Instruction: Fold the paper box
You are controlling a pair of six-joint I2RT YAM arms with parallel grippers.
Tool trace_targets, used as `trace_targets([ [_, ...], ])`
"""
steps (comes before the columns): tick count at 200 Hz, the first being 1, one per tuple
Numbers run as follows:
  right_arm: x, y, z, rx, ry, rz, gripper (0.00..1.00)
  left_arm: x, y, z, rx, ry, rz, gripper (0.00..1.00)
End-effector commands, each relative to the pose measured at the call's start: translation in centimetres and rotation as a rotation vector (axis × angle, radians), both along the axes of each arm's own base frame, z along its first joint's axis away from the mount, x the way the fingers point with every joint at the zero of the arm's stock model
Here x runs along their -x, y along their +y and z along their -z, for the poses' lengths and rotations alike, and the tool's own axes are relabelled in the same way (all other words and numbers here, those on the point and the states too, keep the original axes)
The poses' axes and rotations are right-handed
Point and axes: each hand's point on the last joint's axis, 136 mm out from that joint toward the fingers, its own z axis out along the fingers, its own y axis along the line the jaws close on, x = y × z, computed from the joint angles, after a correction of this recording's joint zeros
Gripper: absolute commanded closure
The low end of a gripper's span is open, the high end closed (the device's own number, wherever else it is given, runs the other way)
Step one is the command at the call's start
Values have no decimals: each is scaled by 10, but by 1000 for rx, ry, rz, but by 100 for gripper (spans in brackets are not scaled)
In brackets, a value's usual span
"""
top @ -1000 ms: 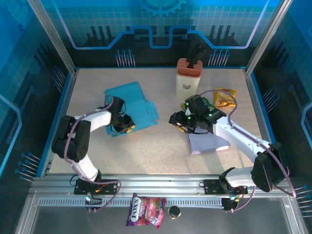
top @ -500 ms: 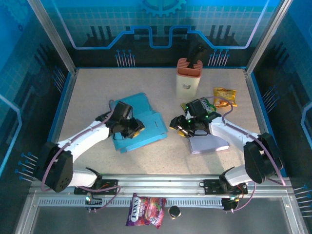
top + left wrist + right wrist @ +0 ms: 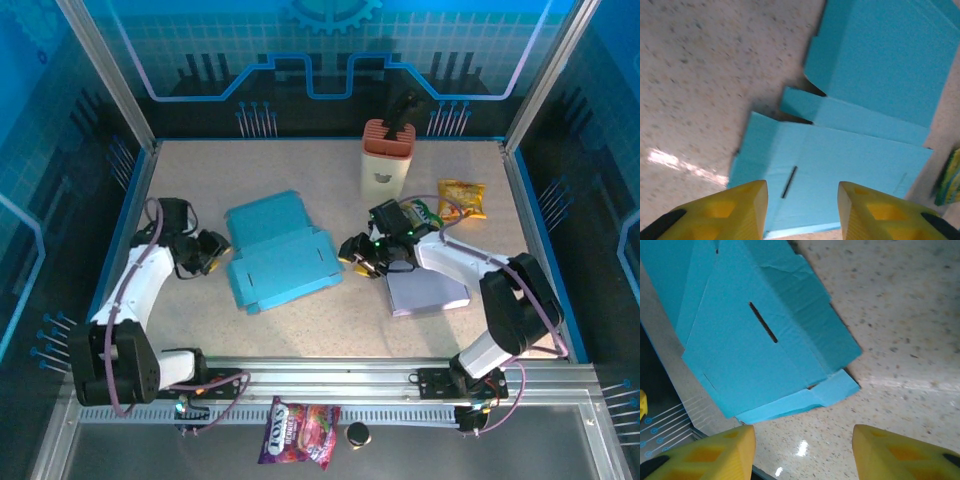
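Observation:
The blue paper box (image 3: 278, 256) lies flat and part unfolded in the middle of the table, its slotted panel (image 3: 840, 170) facing up and a loose flap (image 3: 805, 400) at its edge. Just left of the box, my left gripper (image 3: 210, 257) stands open with nothing between its yellow fingers (image 3: 742, 210); the box shows through the gap. My right gripper (image 3: 354, 257) is open close to the box's right edge, its fingers (image 3: 890, 452) over bare table short of the flap.
An orange-and-white holder (image 3: 386, 158) stands at the back. A yellow snack packet (image 3: 460, 198) and a green one (image 3: 421, 212) lie behind the right arm, a pale sheet (image 3: 428, 292) beneath it. A candy bag (image 3: 300, 432) rests beyond the front rail.
My left gripper opened, let go of the box and drew back to the left. The box slid right and now lies free. My right gripper edged left toward it.

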Motion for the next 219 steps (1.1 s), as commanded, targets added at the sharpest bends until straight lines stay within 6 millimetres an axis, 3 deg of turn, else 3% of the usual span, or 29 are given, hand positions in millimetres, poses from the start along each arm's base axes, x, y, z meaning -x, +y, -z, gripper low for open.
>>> trace_targets([
  [1, 13, 15, 6, 25, 50, -85, 47, -16, -8, 7, 27, -27, 196, 60],
  [32, 11, 25, 20, 53, 82, -105, 47, -26, -1, 28, -17, 19, 295, 60],
  [54, 1, 30, 27, 71, 85, -119, 48, -32, 1, 30, -38, -7, 335, 54],
  [103, -18, 36, 37, 142, 95, -160, 49, -32, 0, 43, -41, 10, 409, 53],
  [176, -34, 10, 73, 253, 160, -187, 51, -32, -16, 61, -3, 32, 445, 52],
  [219, -45, -5, 80, 291, 170, -201, 51, -23, -36, 68, 33, 32, 475, 51],
])
